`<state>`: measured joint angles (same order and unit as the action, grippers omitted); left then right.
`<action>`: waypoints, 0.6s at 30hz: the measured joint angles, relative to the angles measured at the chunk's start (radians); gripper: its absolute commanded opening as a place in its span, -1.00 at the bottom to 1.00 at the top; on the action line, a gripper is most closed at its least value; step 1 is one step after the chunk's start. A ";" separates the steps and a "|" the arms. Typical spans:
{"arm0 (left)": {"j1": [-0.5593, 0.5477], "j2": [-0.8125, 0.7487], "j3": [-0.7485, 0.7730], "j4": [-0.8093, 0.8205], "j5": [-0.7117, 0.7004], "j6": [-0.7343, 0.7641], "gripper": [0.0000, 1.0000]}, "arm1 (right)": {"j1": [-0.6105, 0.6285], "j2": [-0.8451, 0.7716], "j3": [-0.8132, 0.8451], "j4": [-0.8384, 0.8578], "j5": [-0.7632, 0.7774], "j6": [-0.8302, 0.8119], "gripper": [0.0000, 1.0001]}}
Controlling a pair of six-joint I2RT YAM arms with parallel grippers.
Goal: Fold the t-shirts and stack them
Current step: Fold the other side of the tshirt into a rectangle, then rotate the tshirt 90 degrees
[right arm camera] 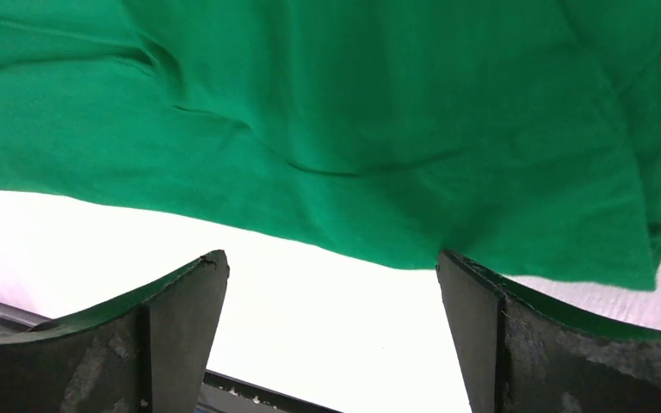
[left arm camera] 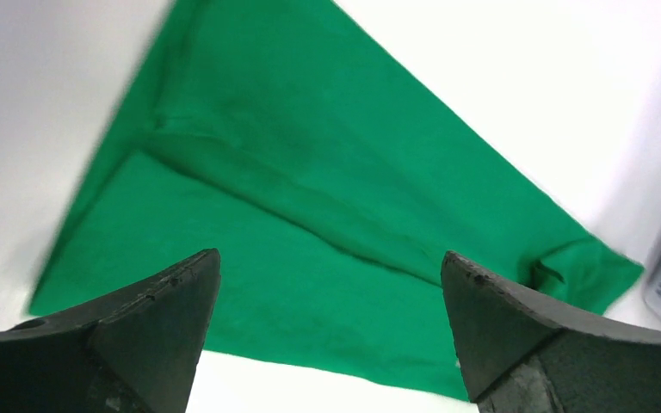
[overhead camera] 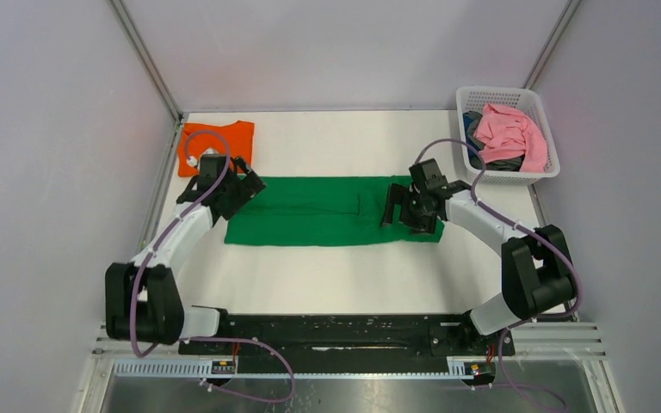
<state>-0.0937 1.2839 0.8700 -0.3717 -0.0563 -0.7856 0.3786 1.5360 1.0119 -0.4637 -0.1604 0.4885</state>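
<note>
We judge green t-shirt (overhead camera: 327, 211) at worktop (overhead camera: 353, 275) centre soft, limp; pinch end corners. Left gripper (overhead camera: 243, 191), right gripper (overhead camera: 396, 206) both spread, empty.

The green t-shirt (overhead camera: 327, 211) across the middle of the frame is a plain bright green with no print. At the upper left, the orange t-shirt (overhead camera: 224, 142) is a plain bright orange. My desk (overhead camera: 353, 275) is white. My left hand (overhead camera: 245, 185) and right hand (overhead camera: 393, 206) are black, trailing purple cables (overhead camera: 444, 142). At the upper right, the basket (overhead camera: 482, 96) is white lattice, holding a pink garment (overhead camera: 516, 133) and a grey-blue garment (overhead camera: 501, 163).
</note>
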 measured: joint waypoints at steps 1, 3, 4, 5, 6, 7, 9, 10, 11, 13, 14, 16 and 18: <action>0.000 0.021 0.006 0.018 0.033 0.005 0.98 | 0.000 -0.010 -0.034 0.014 -0.001 0.011 0.99; -0.002 0.113 0.058 0.039 0.111 0.019 0.98 | -0.002 -0.014 -0.077 0.032 0.000 0.041 0.99; -0.004 0.169 0.095 0.052 0.138 0.023 0.98 | -0.006 -0.011 -0.085 0.037 0.000 0.054 0.99; -0.006 0.220 0.128 0.063 0.158 0.027 0.98 | -0.008 -0.006 -0.087 0.043 -0.002 0.065 0.99; -0.008 0.272 0.163 0.074 0.178 0.027 0.98 | -0.014 0.002 -0.087 0.060 -0.009 0.078 0.99; -0.009 0.327 0.197 0.091 0.199 0.026 0.98 | -0.019 0.014 -0.085 0.075 -0.011 0.090 0.99; -0.013 0.422 0.245 0.120 0.238 0.026 0.98 | -0.035 0.050 -0.082 0.100 -0.014 0.114 0.99; -0.018 0.456 0.250 0.138 0.249 0.026 0.98 | -0.047 0.080 -0.074 0.108 -0.015 0.125 0.99; -0.021 0.477 0.249 0.139 0.253 0.025 0.98 | -0.060 0.112 -0.063 0.109 -0.018 0.135 0.99; -0.034 0.503 0.229 0.143 0.253 0.018 0.98 | -0.089 0.166 -0.019 0.091 -0.042 0.154 0.99; -0.039 0.504 0.217 0.146 0.255 0.016 0.98 | -0.099 0.185 0.003 0.095 -0.043 0.159 0.99; -0.048 0.496 0.164 0.197 0.271 -0.001 0.98 | -0.115 0.237 0.066 0.093 -0.046 0.162 0.99; -0.059 0.443 0.063 0.301 0.296 -0.036 0.98 | -0.124 0.293 0.139 0.079 -0.046 0.160 0.99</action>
<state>-0.1524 1.7264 0.9329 -0.0708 0.2394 -0.8215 0.2550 1.8290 1.1507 -0.3851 -0.2062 0.6487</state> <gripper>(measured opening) 0.989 0.993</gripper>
